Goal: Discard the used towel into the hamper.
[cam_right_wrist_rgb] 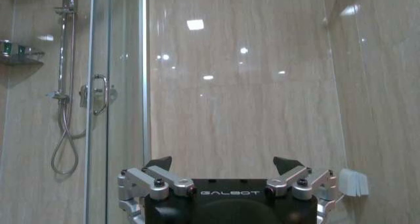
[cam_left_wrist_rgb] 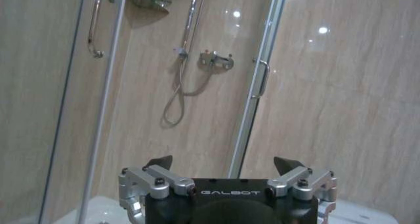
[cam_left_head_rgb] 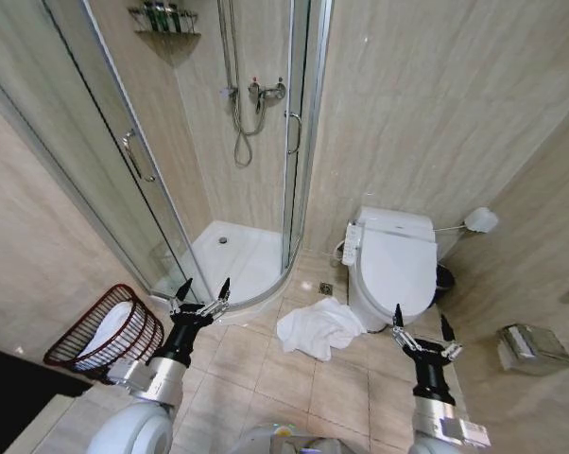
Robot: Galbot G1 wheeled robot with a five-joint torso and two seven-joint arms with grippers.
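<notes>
A crumpled white towel (cam_left_head_rgb: 318,328) lies on the tiled floor just in front of the toilet, between my two arms. The hamper (cam_left_head_rgb: 108,333), a low reddish-brown open-weave basket with something white inside, stands at the left by the shower's glass wall. My left gripper (cam_left_head_rgb: 203,292) is raised and open, to the right of the hamper and left of the towel. My right gripper (cam_left_head_rgb: 420,323) is raised and open to the right of the towel. In the wrist views the left gripper (cam_left_wrist_rgb: 225,163) and the right gripper (cam_right_wrist_rgb: 223,163) both stand open with nothing between the fingers.
A white toilet (cam_left_head_rgb: 394,262) stands behind the towel, with a black waste bin beside it. The glass shower cabin (cam_left_head_rgb: 230,142) takes up the back left. A floor drain (cam_left_head_rgb: 326,288) sits near the toilet base. A paper holder (cam_left_head_rgb: 527,345) hangs on the right wall.
</notes>
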